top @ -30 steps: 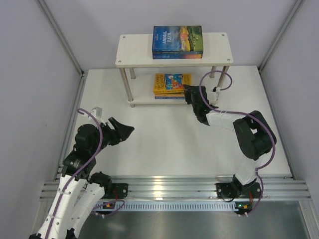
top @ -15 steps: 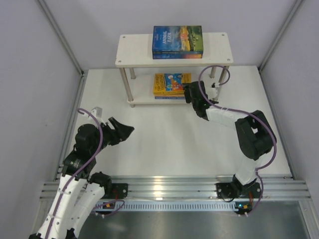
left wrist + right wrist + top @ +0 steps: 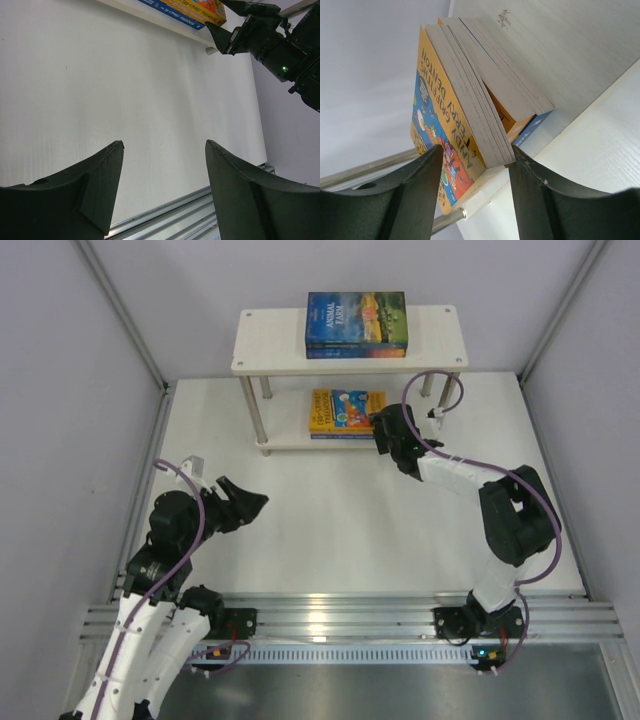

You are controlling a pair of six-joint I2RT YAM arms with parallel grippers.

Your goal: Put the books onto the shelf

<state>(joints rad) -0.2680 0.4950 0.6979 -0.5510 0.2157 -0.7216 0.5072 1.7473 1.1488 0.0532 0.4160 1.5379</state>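
- Overhead, you get the whole layout: the shelf point(image 3: 270, 340) carries a blue-and-sunset stack point(image 3: 356, 324) on its top board and the orange-yellow books point(image 3: 340, 410) on its lower board.
- From that view the right gripper point(image 3: 380, 422) sits at the right end of the shelf's lower board, right against the orange-yellow books. Its fingers show at the left end of the gripper there.
- The right wrist view shows them closer. The right gripper point(image 3: 476, 149) has its fingers parted wider than a book is thick, and the near corner of the top book point(image 3: 437, 110) is between them.
- Only this view shows you that the top book leans away from the ones beneath it, which lie along the shelf's pale board point(image 3: 570, 50). It may be brushing a pad at the corner, but I can't tell.
- The left wrist view shows the left gripper point(image 3: 164, 143) with its fingers spread wide and nothing between them, above the bare table point(image 3: 125, 75).
- Overhead you can place it: the left gripper point(image 3: 250, 502) is well in front of the shelf, off its left end.
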